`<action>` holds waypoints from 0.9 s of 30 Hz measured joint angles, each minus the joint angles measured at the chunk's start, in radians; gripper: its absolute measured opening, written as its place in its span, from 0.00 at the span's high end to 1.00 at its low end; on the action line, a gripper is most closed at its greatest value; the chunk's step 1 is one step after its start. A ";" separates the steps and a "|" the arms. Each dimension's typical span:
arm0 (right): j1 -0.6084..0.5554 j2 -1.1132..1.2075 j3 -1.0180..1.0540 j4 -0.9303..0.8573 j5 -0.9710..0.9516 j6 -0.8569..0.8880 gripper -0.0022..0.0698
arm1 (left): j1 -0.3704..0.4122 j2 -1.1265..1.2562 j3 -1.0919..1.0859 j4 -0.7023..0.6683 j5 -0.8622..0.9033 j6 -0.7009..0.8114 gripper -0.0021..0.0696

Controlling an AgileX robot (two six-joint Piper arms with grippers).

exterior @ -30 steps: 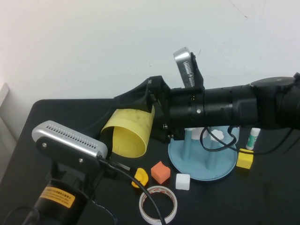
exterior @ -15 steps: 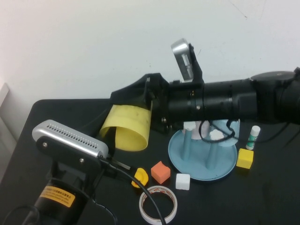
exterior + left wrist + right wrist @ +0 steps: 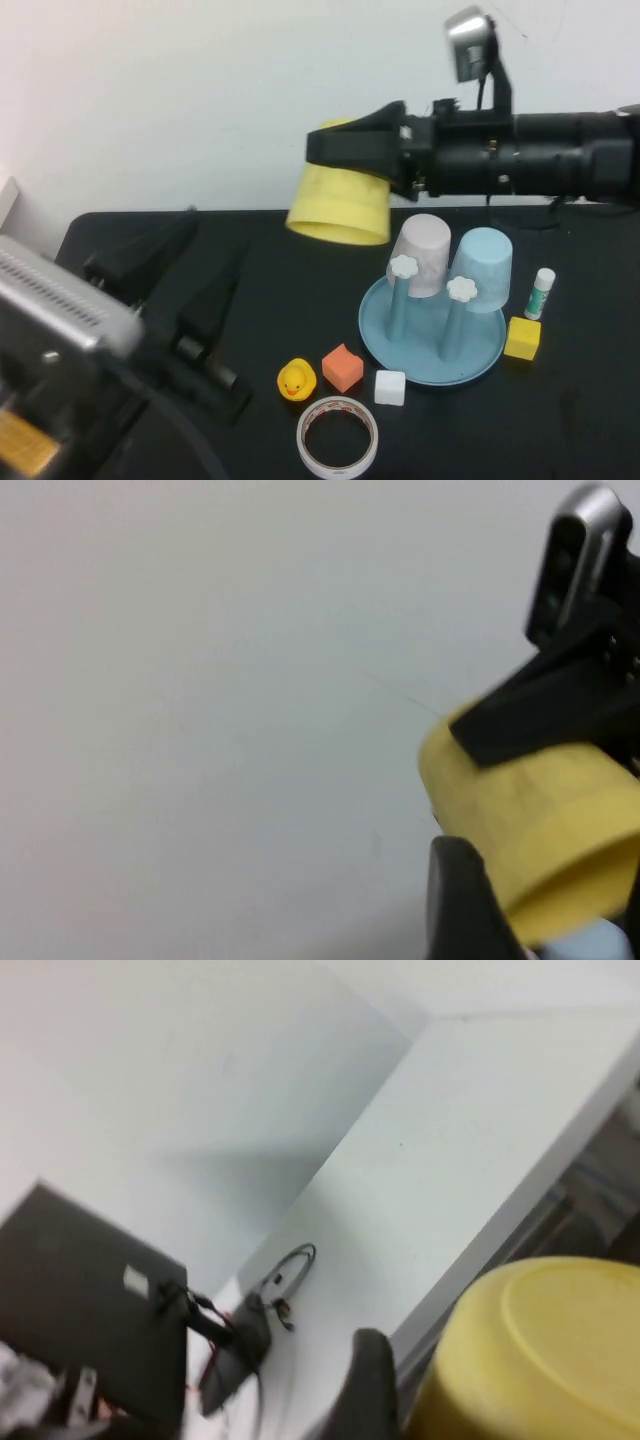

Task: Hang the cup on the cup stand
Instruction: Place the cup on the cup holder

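The right claw [image 3: 345,150] is up in the air over the back of the black table [image 3: 560,420], its arm reaching in level from the right. Its black fingers are clamped on the yellow cup [image 3: 340,208], which hangs tilted with its open mouth facing down and its closed bottom up in the claw. The cup is clear of the table, to the left of the cup stand [image 3: 430,360] and not touching it.

The stand is a light blue round tray with blue pegs capped by white flower knobs. A pale pinkish-white cup [image 3: 425,255] and a light blue cup [image 3: 484,266] already sit upside down on its two back pegs, side by side; the two front pegs are bare.

The left claw [image 3: 195,290] is high at the front left, well apart from the cup, its two long black fingers spread apart with nothing between them.

Near the front of the stand lie a rubber duck [image 3: 296,380], an orange cube [image 3: 342,367], a white cube [image 3: 390,387] and a roll of tape [image 3: 338,437]. A yellow cube [image 3: 522,338] touches the tray's right edge, with a small glue stick [image 3: 541,293] standing just behind it. I can read no writing on any of them from here.
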 joint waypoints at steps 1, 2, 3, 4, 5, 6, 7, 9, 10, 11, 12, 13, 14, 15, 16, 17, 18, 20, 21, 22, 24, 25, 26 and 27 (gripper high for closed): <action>-0.012 0.000 0.000 -0.002 0.026 -0.059 0.15 | 0.000 -0.036 0.000 -0.002 0.064 -0.012 0.55; -0.023 0.000 0.000 -0.002 0.053 -0.126 0.15 | 0.000 -0.082 0.000 -0.014 0.148 -0.019 0.59; -0.030 0.000 0.000 -0.002 0.073 -0.184 0.15 | 0.000 -0.128 0.000 -0.030 0.234 -0.019 0.65; -0.036 0.000 0.000 -0.002 0.093 -0.258 0.15 | 0.000 -0.164 0.000 -0.051 0.319 -0.019 0.71; -0.044 0.000 0.000 -0.007 0.105 -0.333 0.15 | 0.000 -0.208 0.000 -0.071 0.402 -0.017 0.78; -0.046 0.000 -0.001 -0.016 0.108 -0.408 0.15 | 0.000 -0.249 0.000 -0.086 0.480 -0.012 0.85; -0.050 0.000 -0.001 -0.031 0.105 -0.483 0.15 | 0.000 -0.286 0.002 -0.094 0.539 -0.007 0.89; -0.051 0.000 -0.002 -0.077 0.077 -0.600 0.15 | 0.000 -0.347 0.004 -0.101 0.671 0.014 0.94; -0.051 0.000 -0.002 -0.101 0.046 -0.643 0.15 | 0.000 -0.365 0.004 -0.101 0.717 0.024 0.95; -0.051 0.000 -0.002 -0.121 0.008 -0.671 0.15 | 0.000 -0.383 0.004 -0.101 0.767 0.034 0.96; -0.051 0.000 -0.002 -0.131 -0.027 -0.686 0.15 | 0.000 -0.394 0.004 -0.101 0.801 0.039 0.96; -0.051 0.000 -0.002 -0.136 -0.075 -0.701 0.15 | 0.000 -0.402 0.004 -0.101 0.837 0.041 0.96; -0.051 0.000 -0.002 -0.140 -0.125 -0.715 0.15 | 0.000 -0.407 0.004 -0.101 0.857 0.044 0.97; -0.051 0.001 -0.002 -0.140 -0.161 -0.726 0.15 | 0.000 -0.409 0.004 -0.101 0.873 0.046 0.97; -0.051 0.006 -0.002 -0.141 -0.212 -0.738 0.15 | 0.000 -0.411 0.004 -0.101 0.882 0.046 0.97; -0.051 0.011 -0.002 -0.141 -0.240 -0.746 0.15 | 0.000 -0.411 0.004 -0.101 0.887 0.046 0.97; -0.053 0.019 -0.002 -0.141 -0.267 -0.755 0.15 | 0.000 -0.411 0.004 -0.101 0.889 0.046 0.97; -0.052 0.044 -0.002 -0.141 -0.298 -0.763 0.15 | 0.000 -0.411 0.004 -0.101 0.889 0.046 0.97; -0.052 0.061 -0.002 -0.138 -0.302 -0.767 0.15 | 0.000 -0.411 0.004 -0.101 0.889 0.046 0.97; -0.052 0.079 -0.002 -0.133 -0.304 -0.772 0.15 | 0.000 -0.411 0.004 -0.101 0.891 0.046 0.97; -0.052 0.117 -0.002 -0.108 -0.306 -0.783 0.15 | 0.000 -0.411 0.004 -0.101 0.891 0.046 0.97; -0.052 0.139 -0.002 -0.089 -0.308 -0.797 0.15 | 0.000 -0.411 0.004 -0.101 0.891 0.046 0.97; -0.052 0.160 -0.002 -0.066 -0.311 -0.814 0.15 | 0.000 -0.411 0.004 -0.101 0.891 0.046 0.97; -0.052 0.176 -0.002 -0.048 -0.315 -0.834 0.15 | 0.000 -0.411 0.004 -0.101 0.891 0.046 0.97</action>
